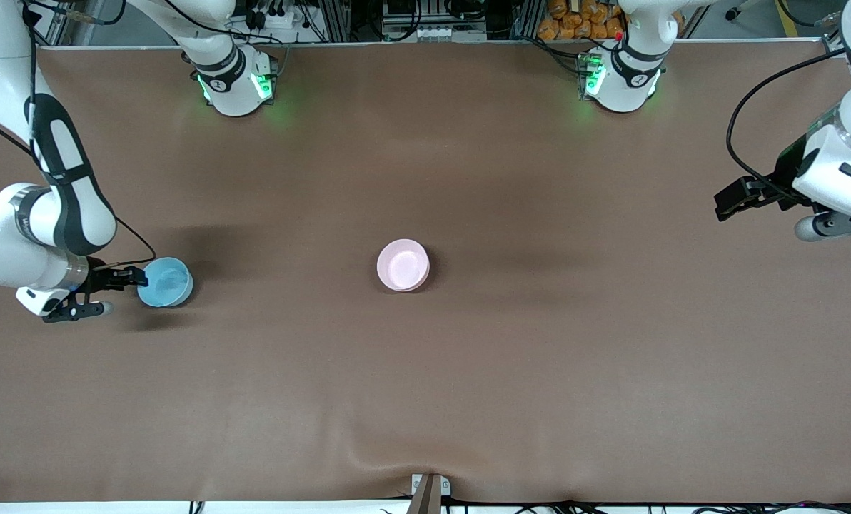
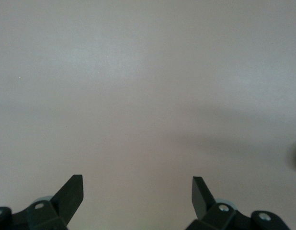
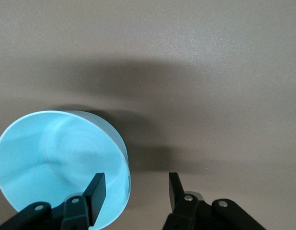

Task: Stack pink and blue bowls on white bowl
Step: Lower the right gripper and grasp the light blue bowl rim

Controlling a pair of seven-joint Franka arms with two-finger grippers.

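Observation:
The light blue bowl (image 1: 166,283) stands upright on the table toward the right arm's end. My right gripper (image 1: 122,290) is at its rim and open. In the right wrist view the right gripper (image 3: 133,189) has one finger over the inside of the blue bowl (image 3: 57,158) and the other over bare table, with the rim between them. I cannot tell if they touch it. The pale pink bowl (image 1: 403,265) stands upright at the table's middle. No separate white bowl shows. My left gripper (image 1: 768,214) waits open and empty over the left arm's end, seeing only table (image 2: 137,194).
The brown table mat (image 1: 540,357) has a slight wrinkle near the front camera's edge. The two arm bases (image 1: 236,82) stand along the edge farthest from the front camera.

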